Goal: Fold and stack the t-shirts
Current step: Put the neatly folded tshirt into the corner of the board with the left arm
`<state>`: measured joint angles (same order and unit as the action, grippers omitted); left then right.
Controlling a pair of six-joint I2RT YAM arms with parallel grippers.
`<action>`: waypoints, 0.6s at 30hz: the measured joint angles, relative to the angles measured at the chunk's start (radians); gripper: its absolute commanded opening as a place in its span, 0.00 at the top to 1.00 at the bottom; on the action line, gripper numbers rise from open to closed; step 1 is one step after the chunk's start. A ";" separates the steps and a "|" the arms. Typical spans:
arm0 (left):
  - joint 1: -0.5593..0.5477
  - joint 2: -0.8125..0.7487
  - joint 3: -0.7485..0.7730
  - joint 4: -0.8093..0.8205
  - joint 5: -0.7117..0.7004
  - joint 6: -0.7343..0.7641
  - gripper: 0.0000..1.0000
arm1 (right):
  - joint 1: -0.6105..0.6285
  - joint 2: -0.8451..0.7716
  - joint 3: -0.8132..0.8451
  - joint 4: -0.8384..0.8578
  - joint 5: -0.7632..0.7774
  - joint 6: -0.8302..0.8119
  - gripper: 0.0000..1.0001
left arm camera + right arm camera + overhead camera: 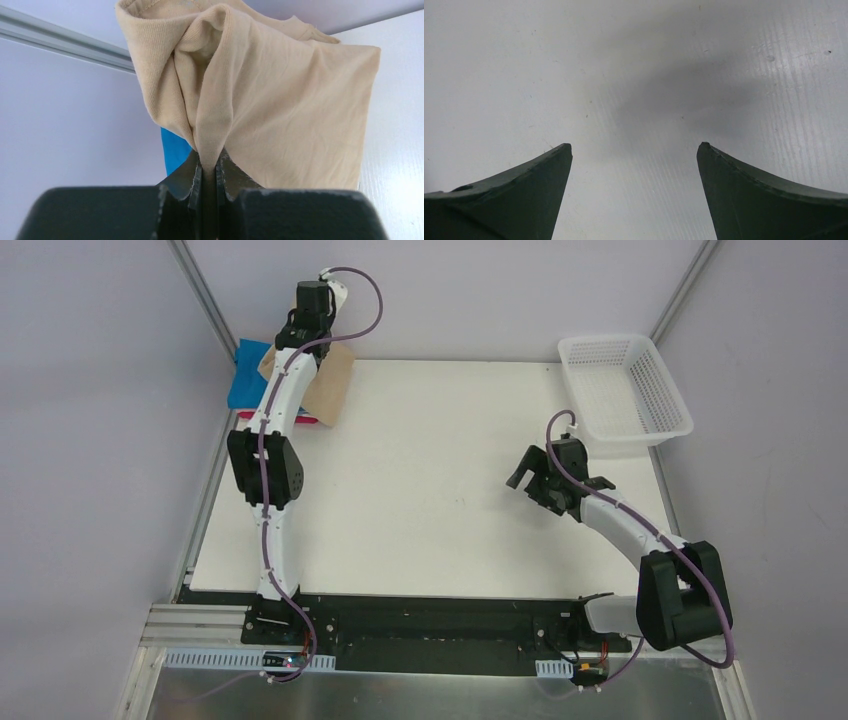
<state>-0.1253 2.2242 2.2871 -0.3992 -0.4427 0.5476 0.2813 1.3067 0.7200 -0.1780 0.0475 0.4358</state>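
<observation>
My left gripper (pixel 208 162) is shut on a pinched fold of the tan t-shirt (pixel 280 115), which hangs in front of the wrist camera. From above, the tan t-shirt (pixel 333 388) hangs from the outstretched left arm over the table's far left corner. Under it lies a folded blue t-shirt (pixel 243 375), and a pink-red edge of another shirt (pixel 303 420) shows below. The blue t-shirt (pixel 175 150) peeks out behind the tan cloth. My right gripper (pixel 548 483) hovers open over bare table at the right, nothing between its fingers (pixel 544 175).
A white plastic mesh basket (pixel 625 390) stands at the far right corner, partly over the table's edge. Grey walls and metal frame posts close in the back and sides. The white table (pixel 430 490) lies between the two arms.
</observation>
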 measured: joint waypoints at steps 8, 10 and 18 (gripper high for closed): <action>-0.004 -0.060 0.003 0.000 0.015 0.022 1.00 | -0.008 0.000 0.005 0.000 0.005 0.000 0.01; -0.004 -0.072 0.008 0.003 0.015 0.023 1.00 | -0.008 0.001 0.006 0.002 0.005 0.000 0.01; 0.002 -0.085 0.010 0.019 0.015 0.033 1.00 | -0.020 0.029 0.009 0.002 -0.011 0.000 0.01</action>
<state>-0.1238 2.1391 2.2967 -0.3798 -0.4274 0.5804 0.2611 1.3361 0.7292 -0.1764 0.0364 0.4358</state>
